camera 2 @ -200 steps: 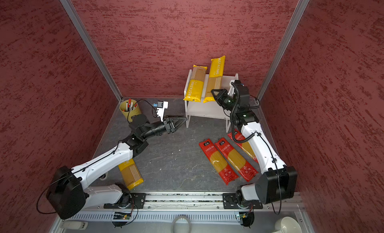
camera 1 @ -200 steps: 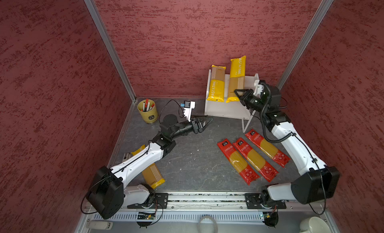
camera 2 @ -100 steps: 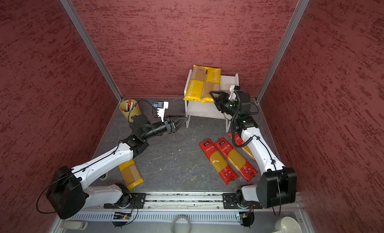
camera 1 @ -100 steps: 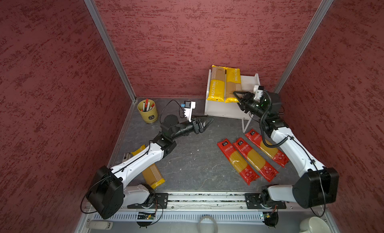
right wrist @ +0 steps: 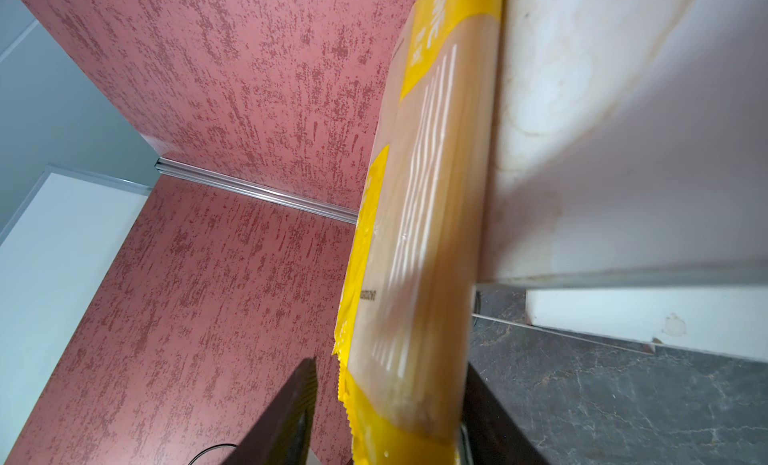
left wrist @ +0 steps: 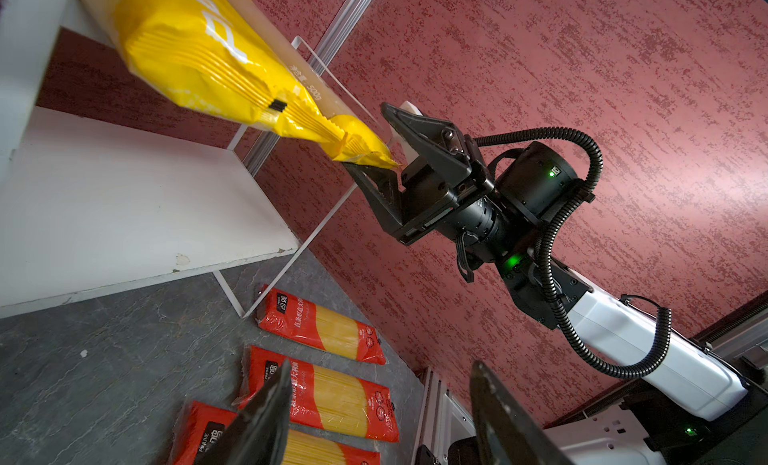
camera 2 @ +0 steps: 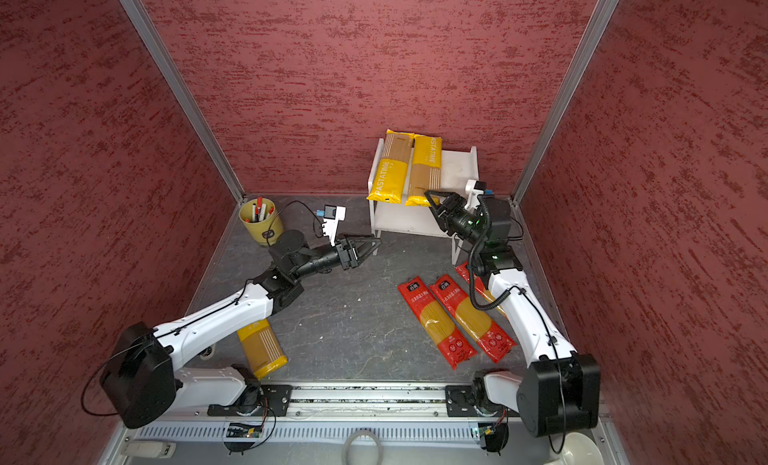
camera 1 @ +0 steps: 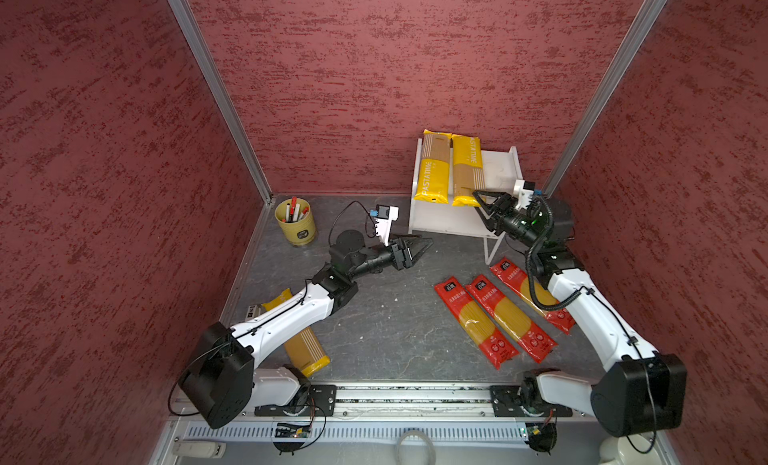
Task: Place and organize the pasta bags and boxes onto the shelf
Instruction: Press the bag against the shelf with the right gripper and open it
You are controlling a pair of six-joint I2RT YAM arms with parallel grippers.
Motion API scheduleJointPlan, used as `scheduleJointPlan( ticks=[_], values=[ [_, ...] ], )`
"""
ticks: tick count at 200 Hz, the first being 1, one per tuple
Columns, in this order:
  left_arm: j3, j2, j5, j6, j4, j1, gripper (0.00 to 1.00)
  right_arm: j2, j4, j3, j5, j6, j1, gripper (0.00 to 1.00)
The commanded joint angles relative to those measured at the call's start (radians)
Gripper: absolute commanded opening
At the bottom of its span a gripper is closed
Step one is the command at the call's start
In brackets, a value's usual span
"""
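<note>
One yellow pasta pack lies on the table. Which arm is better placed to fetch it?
Left, probably. That yellow pack lies under the left arm, and the left gripper is open and empty. The right gripper is across the table at the shelf, jaws open around the end of a shelved pack.
</note>
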Motion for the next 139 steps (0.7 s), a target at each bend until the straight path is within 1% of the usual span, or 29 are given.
scheduleJointPlan(
  ticks=[1,32,61,85,110,139],
  values=[
    [0.004,0.011,-0.012,0.015,0.024,-0.013,0.67,-0.004,0.054,0.026,0.002,0.020,0.000,0.47],
    [0.002,0.007,-0.016,0.016,0.025,-0.019,0.67,0.031,0.099,0.036,-0.007,0.043,0.003,0.34],
    [0.002,0.008,-0.019,0.018,0.019,-0.019,0.67,0.037,0.115,0.015,-0.021,0.042,0.004,0.20],
    [-0.003,0.009,-0.022,0.018,0.019,-0.021,0.67,0.030,0.126,-0.008,-0.040,0.042,0.004,0.12],
    [0.003,0.017,-0.023,0.022,0.017,-0.020,0.68,0.037,0.161,-0.012,-0.063,0.067,0.005,0.07],
    [0.004,0.015,-0.031,0.030,0.013,-0.027,0.68,0.043,0.165,-0.003,-0.061,0.065,0.023,0.06]
  ],
)
